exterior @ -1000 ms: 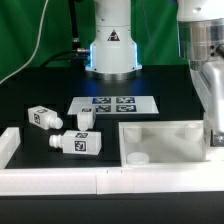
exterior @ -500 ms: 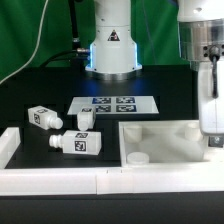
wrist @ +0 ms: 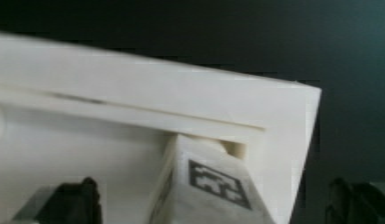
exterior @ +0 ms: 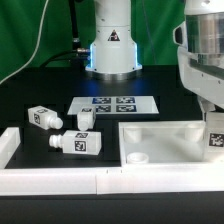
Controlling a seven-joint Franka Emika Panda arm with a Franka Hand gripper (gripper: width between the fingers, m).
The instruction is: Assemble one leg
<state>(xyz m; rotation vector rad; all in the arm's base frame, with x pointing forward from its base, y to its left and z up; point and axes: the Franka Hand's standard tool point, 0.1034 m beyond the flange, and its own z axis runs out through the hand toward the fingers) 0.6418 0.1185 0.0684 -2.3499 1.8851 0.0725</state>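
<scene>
A white leg (exterior: 214, 140) with a black tag stands upright at the right corner of the big white panel (exterior: 160, 128). My gripper (exterior: 212, 124) is just above and around its top. In the wrist view the leg (wrist: 210, 175) rises between my two dark fingers (wrist: 73, 200), with a gap on each side, so the gripper (wrist: 210, 208) is open and touches nothing. Three more legs lie on the black table: one (exterior: 41, 118) at the exterior view's left, one (exterior: 85, 118) by the marker board, and one (exterior: 76, 142) nearer the front.
The marker board (exterior: 115, 103) lies flat behind the panel. The robot base (exterior: 112, 45) stands at the back. A white rail (exterior: 60, 180) runs along the front, with a short piece (exterior: 8, 145) at the exterior view's left. A round socket (exterior: 137, 157) sits in the panel.
The hand has lifted and shifted at the exterior view's right. The leg's tag, hidden behind the fingers before, now shows below the hand at the panel's corner.
</scene>
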